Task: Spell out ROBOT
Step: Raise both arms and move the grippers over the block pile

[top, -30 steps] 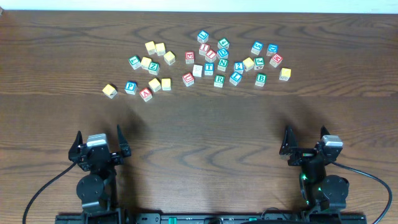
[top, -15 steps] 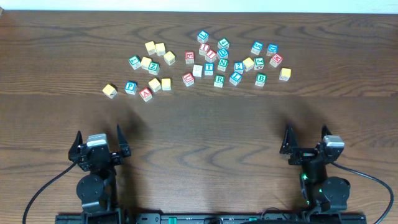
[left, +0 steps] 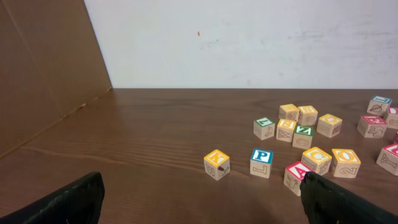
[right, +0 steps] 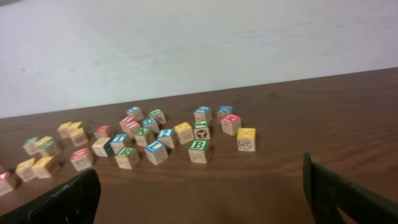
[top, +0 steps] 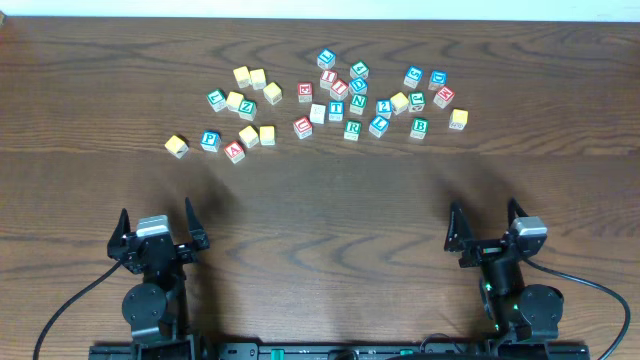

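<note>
Several wooden letter blocks lie scattered across the far half of the table. Among them are a green R block (top: 352, 129), a green B block (top: 420, 126) and a blue T block (top: 336, 109). The right wrist view shows the green B block (right: 199, 149) and the green R block (right: 127, 156). The left wrist view shows a blue P block (left: 262, 162) and a red A block (left: 298, 177). My left gripper (top: 157, 220) is open and empty near the front left, as its wrist view (left: 202, 199) confirms. My right gripper (top: 484, 216) is open and empty near the front right (right: 199, 196).
A lone yellow block (top: 177, 146) sits at the left end of the cluster and another yellow block (top: 458, 119) at the right end. A brown board (left: 43, 68) stands at the table's left side. A white wall runs behind the far edge.
My right gripper has shifted slightly left. My left gripper has barely moved. The blocks have not moved.
</note>
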